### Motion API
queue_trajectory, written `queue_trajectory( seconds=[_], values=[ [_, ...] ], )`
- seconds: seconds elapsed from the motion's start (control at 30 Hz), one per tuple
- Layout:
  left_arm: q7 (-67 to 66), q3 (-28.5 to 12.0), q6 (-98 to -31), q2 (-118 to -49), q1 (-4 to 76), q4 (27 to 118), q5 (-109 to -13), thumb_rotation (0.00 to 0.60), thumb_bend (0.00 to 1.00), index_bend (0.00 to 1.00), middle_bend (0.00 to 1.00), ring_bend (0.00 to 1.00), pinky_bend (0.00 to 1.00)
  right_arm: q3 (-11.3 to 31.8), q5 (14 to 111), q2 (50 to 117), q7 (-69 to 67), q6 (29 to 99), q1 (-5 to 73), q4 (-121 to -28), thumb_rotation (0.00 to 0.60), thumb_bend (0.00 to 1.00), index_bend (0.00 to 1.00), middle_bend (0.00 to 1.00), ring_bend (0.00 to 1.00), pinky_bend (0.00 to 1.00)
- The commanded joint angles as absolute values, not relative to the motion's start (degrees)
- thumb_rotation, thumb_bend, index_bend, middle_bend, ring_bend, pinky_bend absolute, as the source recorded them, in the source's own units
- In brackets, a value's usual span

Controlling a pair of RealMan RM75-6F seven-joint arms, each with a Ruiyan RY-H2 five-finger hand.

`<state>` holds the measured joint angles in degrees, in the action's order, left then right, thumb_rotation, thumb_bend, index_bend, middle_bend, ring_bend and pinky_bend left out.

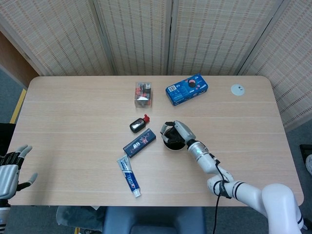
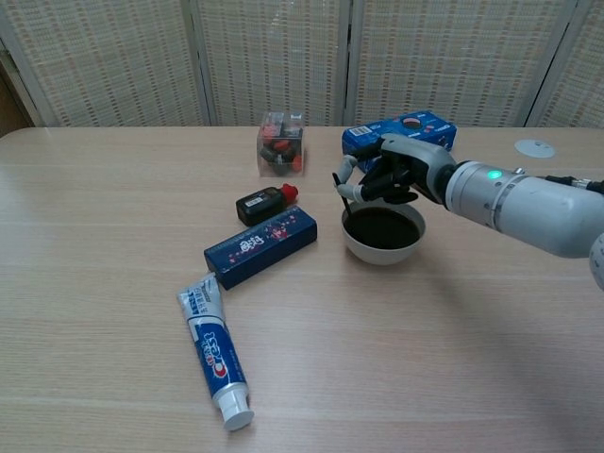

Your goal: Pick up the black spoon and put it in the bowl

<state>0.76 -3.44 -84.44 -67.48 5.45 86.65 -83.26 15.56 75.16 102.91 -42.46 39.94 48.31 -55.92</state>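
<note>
My right hand [image 2: 396,175] hangs low over the back left of the white bowl [image 2: 382,253] and pinches the thin black spoon [image 2: 343,200]. The spoon points down, and its tip is inside the bowl's left rim against the dark interior. From the head view the right hand [image 1: 176,131] covers most of the bowl [image 1: 170,145], and the spoon is hard to make out there. My left hand [image 1: 9,170] sits off the table's left edge, its fingers spread and holding nothing.
A dark blue box [image 2: 260,247] and a toothpaste tube [image 2: 215,354] lie left of the bowl. A small black bottle with a red cap [image 2: 262,203] and a clear box [image 2: 280,143] sit behind them. A blue box [image 2: 401,132] and a white disc [image 2: 534,147] lie further back.
</note>
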Motion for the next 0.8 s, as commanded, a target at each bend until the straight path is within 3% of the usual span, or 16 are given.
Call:
queue_trajectory(
  seconds=[0.03, 0.37, 0.8],
  values=[
    [0.79, -3.47, -84.44, -67.54, 5.43, 86.59, -83.20, 0.600, 0.24, 0.13, 0.13, 0.18, 0.14, 15.14, 75.64, 102.74, -43.15, 40.08, 48.10, -55.71, 0.600, 0.52, 0.67, 1.00, 1.00, 1.00],
    [0.72, -3.49, -84.09, -67.77, 5.52, 86.35, -83.01, 0.600, 0.24, 0.13, 0.13, 0.18, 0.14, 13.63, 76.20, 100.38, -43.39, 40.18, 46.74, -55.12, 0.600, 0.53, 0.67, 1.00, 1.00, 1.00],
    [0.86, -3.17, -84.28, -67.58, 4.88, 86.23, -82.65, 0.600, 0.24, 0.13, 0.13, 0.18, 0.14, 15.66, 75.28, 103.35, -43.31, 38.29, 50.10, -50.75, 0.600, 0.53, 0.67, 1.00, 1.00, 1.00]
  ],
)
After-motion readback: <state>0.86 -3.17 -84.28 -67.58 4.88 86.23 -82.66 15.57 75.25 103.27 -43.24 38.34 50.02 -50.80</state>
